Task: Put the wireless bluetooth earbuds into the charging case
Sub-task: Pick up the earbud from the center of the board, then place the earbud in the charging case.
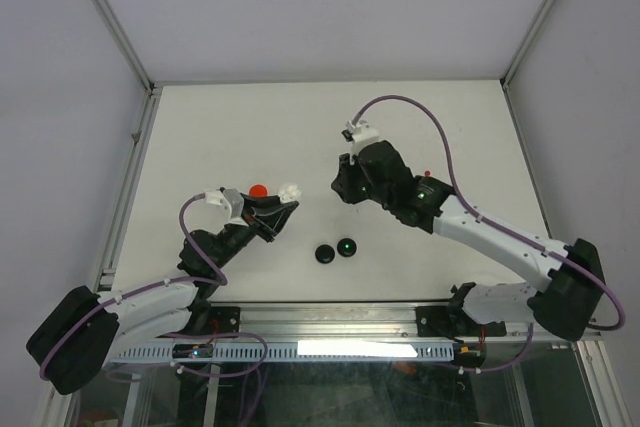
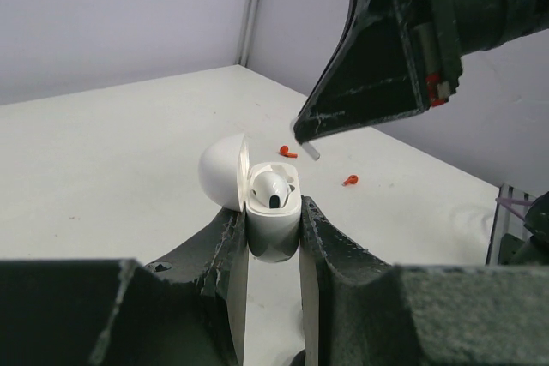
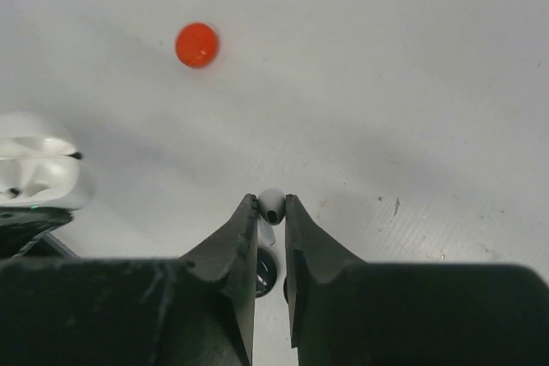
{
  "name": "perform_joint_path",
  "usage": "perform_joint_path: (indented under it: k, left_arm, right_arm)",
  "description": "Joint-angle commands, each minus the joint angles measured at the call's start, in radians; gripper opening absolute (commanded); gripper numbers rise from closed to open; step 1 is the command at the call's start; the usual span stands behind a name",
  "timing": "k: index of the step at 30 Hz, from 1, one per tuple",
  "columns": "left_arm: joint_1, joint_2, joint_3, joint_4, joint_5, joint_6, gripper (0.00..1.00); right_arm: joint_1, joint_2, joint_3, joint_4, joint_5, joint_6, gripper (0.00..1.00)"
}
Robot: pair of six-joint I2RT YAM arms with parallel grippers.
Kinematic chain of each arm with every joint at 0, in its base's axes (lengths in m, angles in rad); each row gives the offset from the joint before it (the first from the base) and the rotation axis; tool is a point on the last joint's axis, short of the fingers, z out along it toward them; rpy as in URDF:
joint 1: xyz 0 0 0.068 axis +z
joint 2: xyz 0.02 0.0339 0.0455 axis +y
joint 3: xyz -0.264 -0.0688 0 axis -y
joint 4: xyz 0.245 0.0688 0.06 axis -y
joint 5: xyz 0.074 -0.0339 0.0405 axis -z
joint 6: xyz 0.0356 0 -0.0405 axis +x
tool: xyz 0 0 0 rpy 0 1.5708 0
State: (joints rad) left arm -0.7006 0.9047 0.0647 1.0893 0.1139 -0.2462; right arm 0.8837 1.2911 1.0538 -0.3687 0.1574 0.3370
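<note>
Charging case (image 2: 273, 227) is gripped by left jaws; at its three o'clock, white earbud (image 3: 271, 203) is pinched by right jaws.

A white table (image 1: 250, 127) sits boxed by pale grey walls (image 1: 300, 7) — aluminium rails (image 1: 110, 15) run up the corners.

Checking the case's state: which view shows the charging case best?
Left wrist: the case sits close up, open, in the left gripper, one white bud seated. Top shows it only as a white speck; right wrist shows it blurred at the left edge.
</note>
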Motion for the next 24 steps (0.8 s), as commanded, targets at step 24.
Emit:
perform_joint_path:
  k: [24]
  left_arm:
    - [-0.001,0.094,0.144,0.262,0.301,0.018,0.13]
  right_arm:
    - [0.025,-0.306,-0.304,0.846,-0.460,-0.024,0.13]
